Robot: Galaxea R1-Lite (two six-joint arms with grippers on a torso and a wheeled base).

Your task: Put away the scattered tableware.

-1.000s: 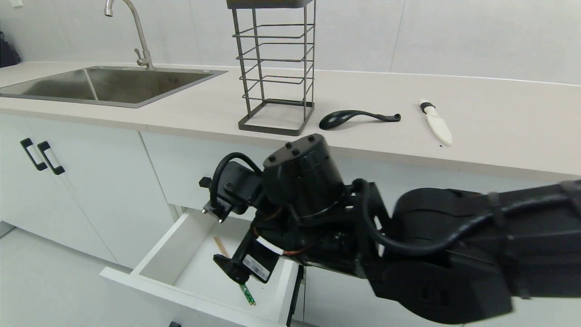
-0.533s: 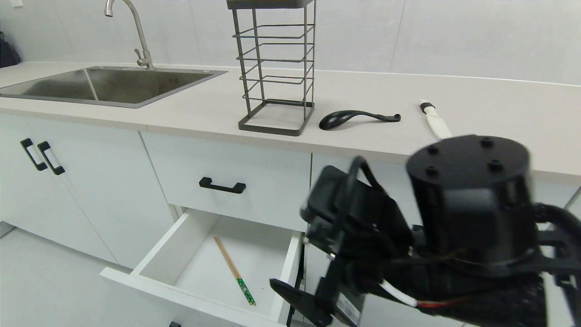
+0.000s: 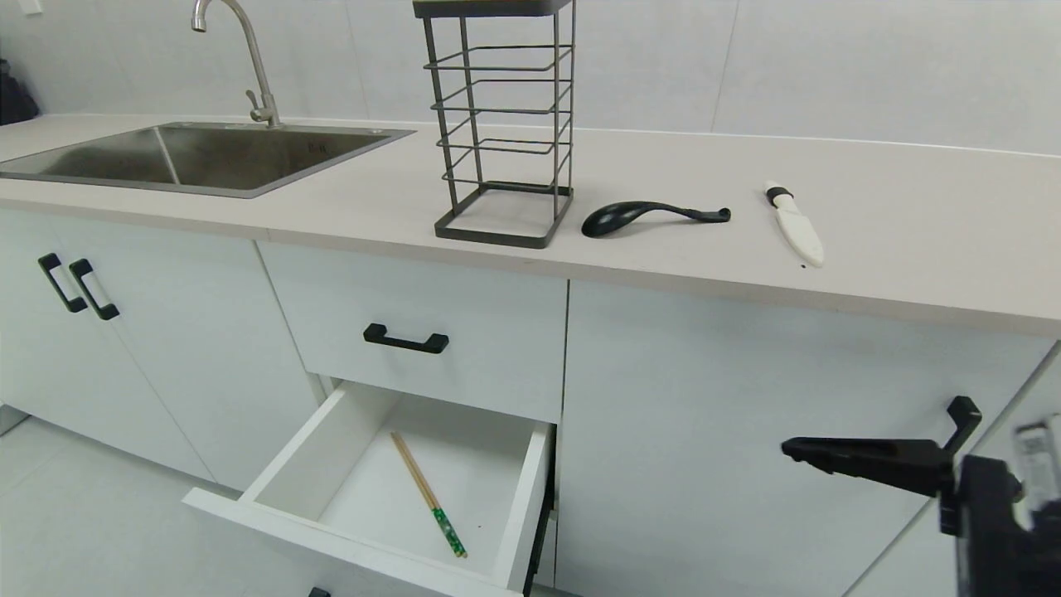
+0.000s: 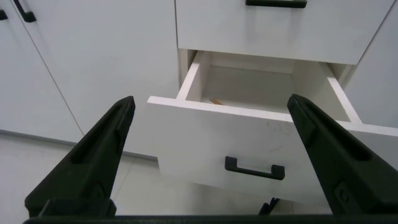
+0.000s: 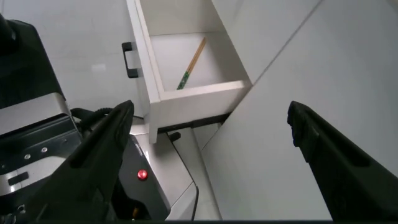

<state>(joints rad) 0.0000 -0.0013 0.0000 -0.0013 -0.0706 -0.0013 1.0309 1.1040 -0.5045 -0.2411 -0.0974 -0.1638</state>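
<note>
The chopsticks (image 3: 428, 497) lie inside the open drawer (image 3: 311, 452) under the desk (image 3: 912, 207), at 6 o'clock from the wire rack (image 3: 493, 7). On the desk, the black spoon (image 3: 642, 215) lies at 3 o'clock of the rack, and the white knife (image 3: 796, 225) at 3 o'clock of the spoon, apart from it. The right hand (image 5: 208, 115) is released, fingers spread wide, at 3 o'clock of the drawer. The left hand (image 4: 211, 106) is likewise released, facing the drawer's front.

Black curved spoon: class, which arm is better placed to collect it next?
Right, probably: the black curved spoon lies rightward, nearer the open right gripper; the left gripper faces the open white drawer.
</note>
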